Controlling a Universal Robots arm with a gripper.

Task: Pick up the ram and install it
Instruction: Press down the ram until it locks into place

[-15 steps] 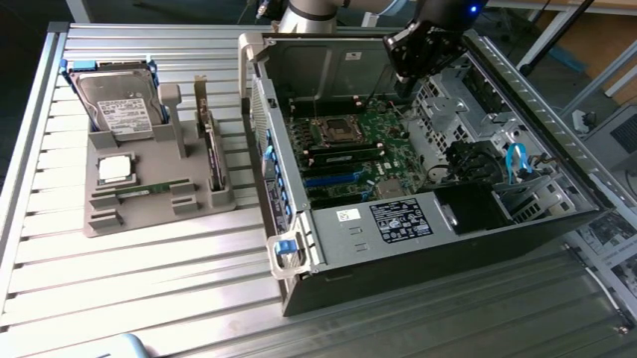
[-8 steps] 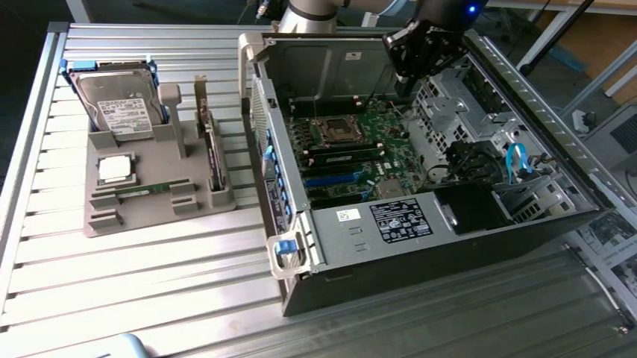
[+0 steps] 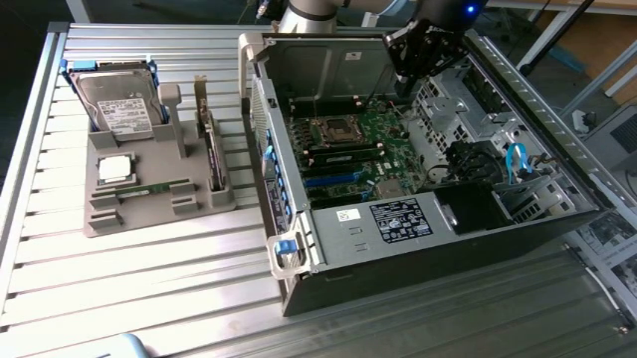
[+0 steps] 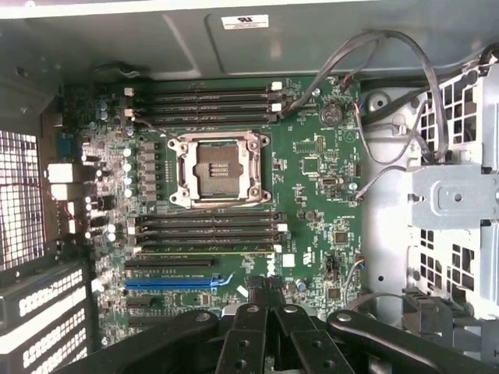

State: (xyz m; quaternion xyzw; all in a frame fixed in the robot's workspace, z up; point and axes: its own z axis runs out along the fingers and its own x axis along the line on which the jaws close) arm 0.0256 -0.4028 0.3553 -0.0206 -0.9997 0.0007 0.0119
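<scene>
Closed black fingers [image 4: 269,292] of the gripper hung empty above the green motherboard [image 4: 312,167] inside the open grey computer case [image 3: 398,224]. Well apart, the ram [image 3: 149,189], a thin green stick, lay flat in its grey holder tray [image 3: 104,222] on the slatted metal counter [image 3: 149,283], ready for pickup.

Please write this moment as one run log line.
claw: shut, empty | position: above motherboard in open case | ram: in grey holder, untouched
</scene>
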